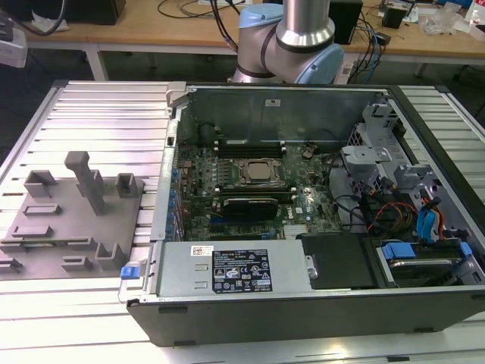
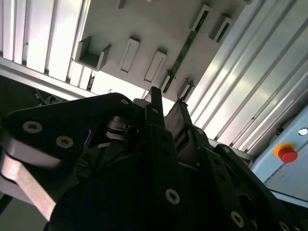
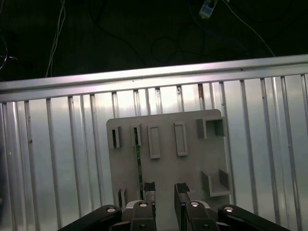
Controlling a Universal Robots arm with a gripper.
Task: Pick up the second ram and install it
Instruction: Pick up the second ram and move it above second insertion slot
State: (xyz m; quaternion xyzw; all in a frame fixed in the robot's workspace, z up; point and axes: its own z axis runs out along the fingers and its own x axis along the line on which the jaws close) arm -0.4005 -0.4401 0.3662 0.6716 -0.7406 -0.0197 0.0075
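Gripper (image 3: 165, 190) open and empty above the grey fixture plate (image 3: 163, 166), at nine o'clock of the computer case (image 1: 303, 318) in the exterior view; the memory stick (image 3: 138, 163) seemingly stands on edge there, just off the finger gap, so it should centre astride mid-length, then descend straight.

Hand (image 2: 167, 102), fingers (image 2: 156, 111) apart, clear of 2nd ram (image 2: 187, 45) edge-up in gry fixture (image 2: 144, 19).

Exterior view looked steeply down, mid-range, on the open computer case (image 1: 265, 106), with the grey fixture plate (image 1: 83, 227) at its 9 o'clock. Both wrist views looked past the gripper (image 3: 164, 188) down onto that shared plate from well above.
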